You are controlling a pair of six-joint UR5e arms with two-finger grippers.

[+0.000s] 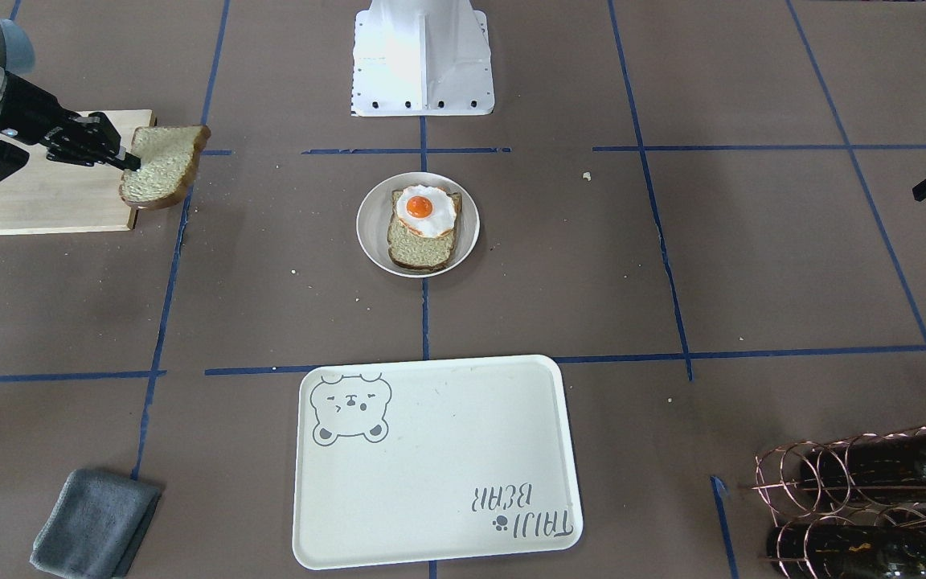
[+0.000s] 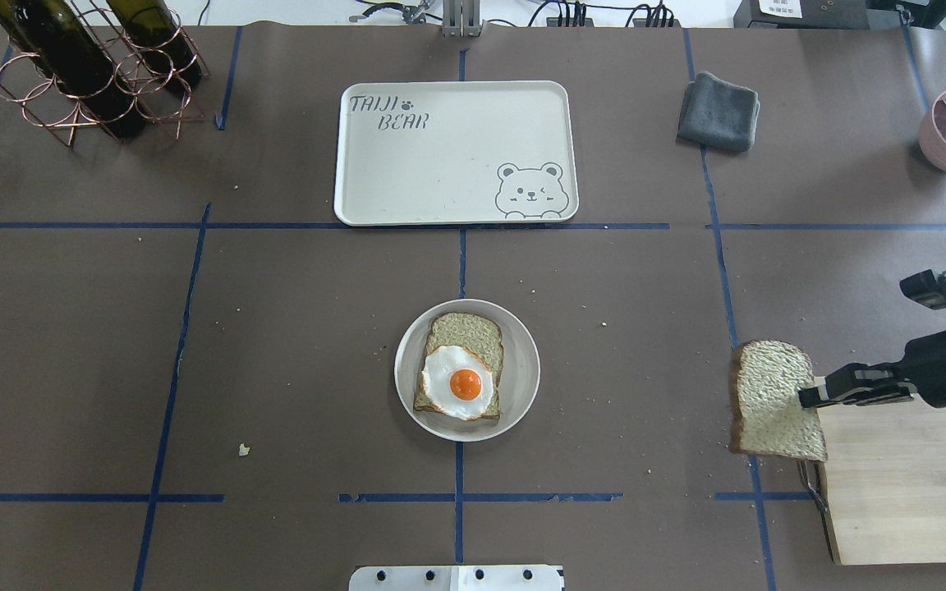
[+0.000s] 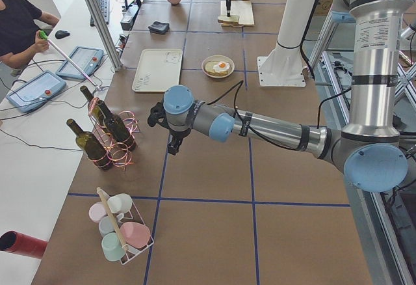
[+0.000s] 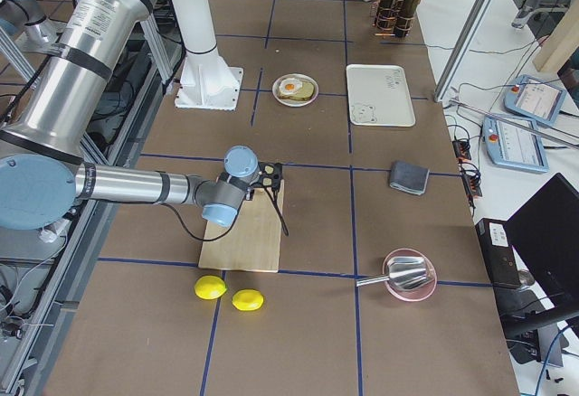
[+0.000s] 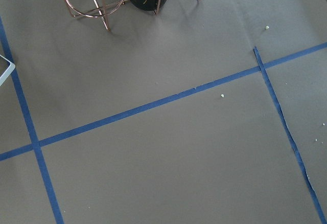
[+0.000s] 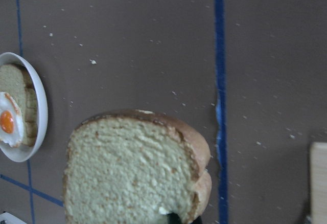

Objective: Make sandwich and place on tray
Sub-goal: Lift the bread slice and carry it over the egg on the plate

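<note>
At the cutting board's (image 2: pixel 908 484) edge, right hand (image 2: pixel 810 398) pinches a bread slice (image 2: pixel 769 402).

The bread (image 2: pixel 469 332) with egg (image 2: pixel 456 382) lies on the plate (image 2: pixel 524 386). The other slice (image 2: pixel 769 398) hangs tilted, well apart. The tray (image 2: pixel 456 156) lies flat.

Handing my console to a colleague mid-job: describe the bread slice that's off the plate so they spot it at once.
Start at the pale wooden cutting board on the robot's right side of the table. At its edge nearest the white plate, the right gripper holds a bread slice by one edge. Unlike the slice on the plate, it carries no fried egg.
</note>
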